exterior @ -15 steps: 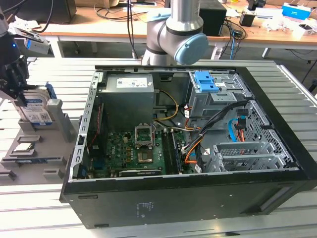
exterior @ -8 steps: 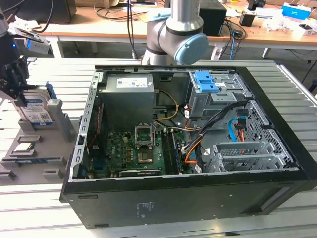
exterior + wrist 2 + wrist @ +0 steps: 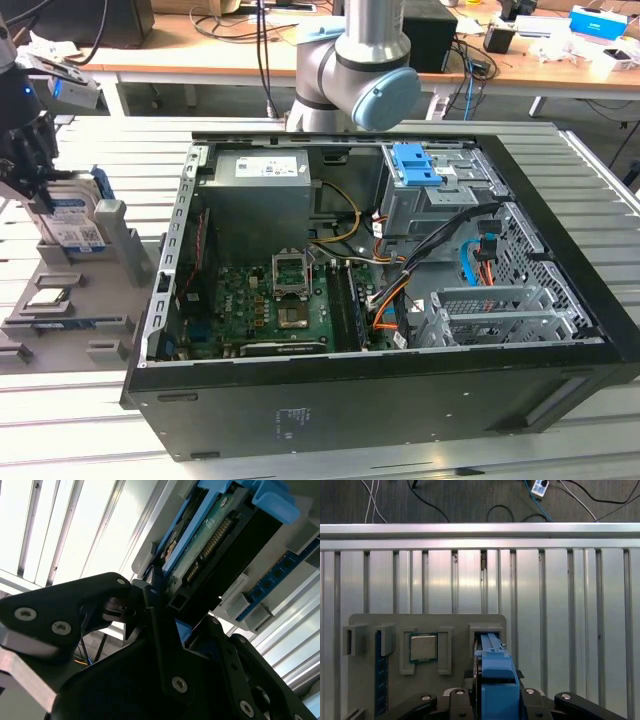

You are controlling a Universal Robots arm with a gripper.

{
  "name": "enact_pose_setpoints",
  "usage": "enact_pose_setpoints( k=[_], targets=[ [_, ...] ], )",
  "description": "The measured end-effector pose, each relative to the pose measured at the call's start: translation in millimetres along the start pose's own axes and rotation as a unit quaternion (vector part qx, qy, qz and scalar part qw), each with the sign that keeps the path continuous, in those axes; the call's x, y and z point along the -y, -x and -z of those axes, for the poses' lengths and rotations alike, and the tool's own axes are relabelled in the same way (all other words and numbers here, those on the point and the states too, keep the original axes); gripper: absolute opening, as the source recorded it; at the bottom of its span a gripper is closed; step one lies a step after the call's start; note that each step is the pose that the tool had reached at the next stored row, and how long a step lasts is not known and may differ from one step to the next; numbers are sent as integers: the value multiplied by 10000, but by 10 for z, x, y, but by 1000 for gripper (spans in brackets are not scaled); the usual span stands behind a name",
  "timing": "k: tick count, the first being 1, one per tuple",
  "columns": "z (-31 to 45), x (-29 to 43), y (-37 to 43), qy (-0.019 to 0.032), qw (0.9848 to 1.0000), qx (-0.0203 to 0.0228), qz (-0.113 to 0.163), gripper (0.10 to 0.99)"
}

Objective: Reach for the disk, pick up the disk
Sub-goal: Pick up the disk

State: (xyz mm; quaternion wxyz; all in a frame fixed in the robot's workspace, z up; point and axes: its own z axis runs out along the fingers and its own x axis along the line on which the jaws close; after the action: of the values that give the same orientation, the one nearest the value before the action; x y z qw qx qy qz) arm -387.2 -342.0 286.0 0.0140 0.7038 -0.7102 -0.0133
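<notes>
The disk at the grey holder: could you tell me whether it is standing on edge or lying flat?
Standing on edge. In the exterior view the disk rises upright from the grey holder, its labelled face vertical.

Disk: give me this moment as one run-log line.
phase: grasp | tool: over top edge of disk | disk: upright on edge, seated in grey holder slot | chip: beside it in holder

A robotics lab: opened computer case (image 3: 350, 400) on aluminium table (image 3: 80, 420), cable-strewn benches (image 3: 150, 55) behind.
</notes>
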Motion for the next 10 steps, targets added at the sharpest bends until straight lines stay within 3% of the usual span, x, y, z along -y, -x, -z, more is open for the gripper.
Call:
enact_pose_setpoints(
  k=[10],
  targets=[
    [204,-8,0,1,10000,0,0,369]
  ],
)
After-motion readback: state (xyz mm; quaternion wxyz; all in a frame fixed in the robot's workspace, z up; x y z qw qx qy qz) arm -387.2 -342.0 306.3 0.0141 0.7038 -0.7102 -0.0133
